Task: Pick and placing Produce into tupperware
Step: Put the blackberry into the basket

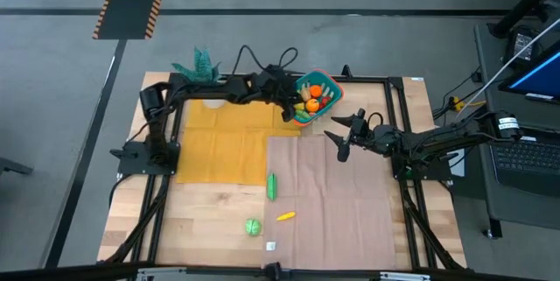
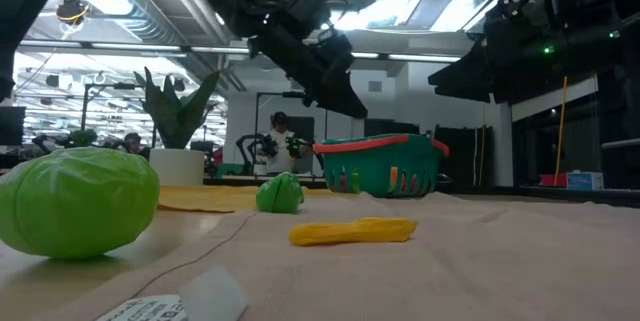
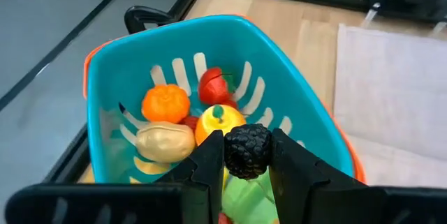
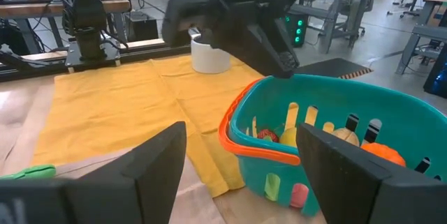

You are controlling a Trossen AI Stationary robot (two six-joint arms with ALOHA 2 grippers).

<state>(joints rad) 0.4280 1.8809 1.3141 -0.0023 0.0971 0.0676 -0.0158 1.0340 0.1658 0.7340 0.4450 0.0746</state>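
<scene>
The teal tupperware [image 1: 317,94] with an orange-red rim stands at the table's far middle and holds orange, red, yellow and tan produce [image 3: 167,105]. My left gripper [image 3: 246,147] hangs over its near-left rim, shut on a black bumpy berry [image 3: 246,151]. My right gripper [image 1: 339,141] waits open just near-right of the container, nothing between its fingers [image 4: 241,151]. On the near table lie a long green piece [image 1: 271,185], a yellow piece [image 1: 285,216] and a round green one [image 1: 253,226]. My left gripper pinches the black berry by its two opposite sides [image 3: 229,153] between its two fingers, near their free ends. The fingers slant downward from the table's left. The berry is lifted clear, hanging above the produce inside the tupperware.
A teal potted plant [image 1: 203,64] in a white pot [image 4: 209,56] stands at the far left behind the left arm. A yellow cloth [image 1: 223,145] and a beige cloth [image 1: 332,198] cover the table. Black frame rails [image 1: 398,123] run along the sides. A white label [image 1: 270,246] lies near the front.
</scene>
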